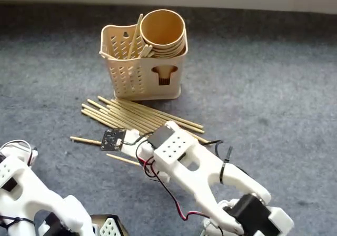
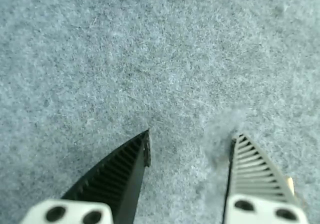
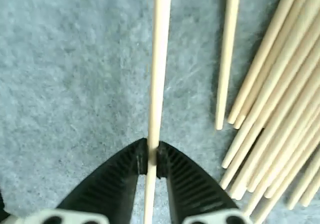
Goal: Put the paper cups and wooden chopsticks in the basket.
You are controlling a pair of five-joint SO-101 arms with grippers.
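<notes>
Basket (image 1: 142, 75) at back of surface (image 1: 274, 88), cups (image 1: 162, 33) inside. Pile (image 1: 145, 117) loose in front. My left gripper (image 2: 191, 136) wide, idle. Right gripper (image 3: 152, 146) pinching one chopstick (image 3: 159, 59) by fingertips, so it might swivel or slip on lift.

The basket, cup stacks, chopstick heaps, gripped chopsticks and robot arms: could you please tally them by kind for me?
basket: 1
paper cup stack, standing in the basket: 1
chopstick heap on the table: 1
chopstick clamped in the right gripper: 1
robot arms: 2
Total: 6
</notes>
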